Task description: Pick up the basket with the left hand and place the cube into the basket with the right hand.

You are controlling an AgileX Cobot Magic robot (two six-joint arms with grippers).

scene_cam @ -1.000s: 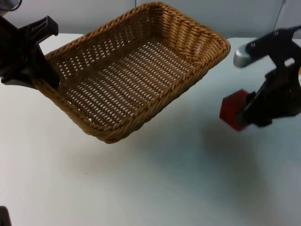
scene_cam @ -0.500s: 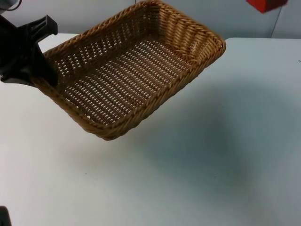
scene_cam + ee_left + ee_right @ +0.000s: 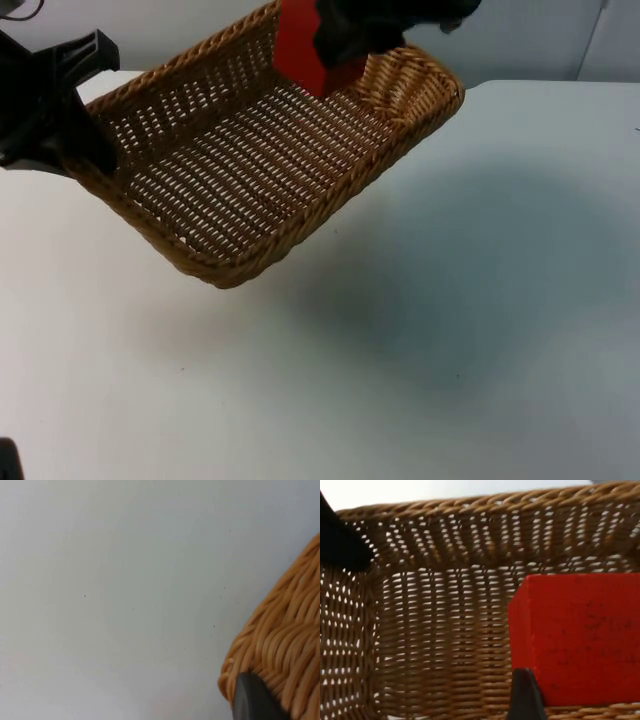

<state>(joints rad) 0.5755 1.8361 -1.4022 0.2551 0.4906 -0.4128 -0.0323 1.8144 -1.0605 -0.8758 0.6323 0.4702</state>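
surface: white table top [image 3: 480, 330] ending at a grey partition wall [image 3: 520, 40]; one soft shadow lies on it below and to the right of the basket.
top view, basket: one rectangular woven wicker basket in tan [image 3: 240, 160], held up off the table and tilted, its open side facing the camera; no item lies on its woven floor.
top view, left gripper: one black left gripper [image 3: 75, 125] at the basket's left short end, clamped on the rim there and carrying the basket.
top view, cube: one red cube [image 3: 305, 50] above the basket's far long wall, over the inner part of the basket, apart from the floor.
top view, right gripper: one black right gripper [image 3: 345, 45] reaching in from the upper edge, its fingers closed against the cube's right side and holding it in the air.
left wrist view, basket: a corner of woven wicker [image 3: 285, 650] with one black fingertip [image 3: 252, 700] pressed on its outer weave; the white table [image 3: 110, 595] lies well below it.
right wrist view, basket: the inside of the basket [image 3: 435, 645], with the far short wall and two side walls seen; one dark shape of the left gripper [image 3: 340, 542] sits on the far rim.
right wrist view, cube: one red face [image 3: 575, 640] close up, with one black fingertip [image 3: 525, 697] against its lower edge.
count: one basket, one cube, two grippers, each gripping one thing.
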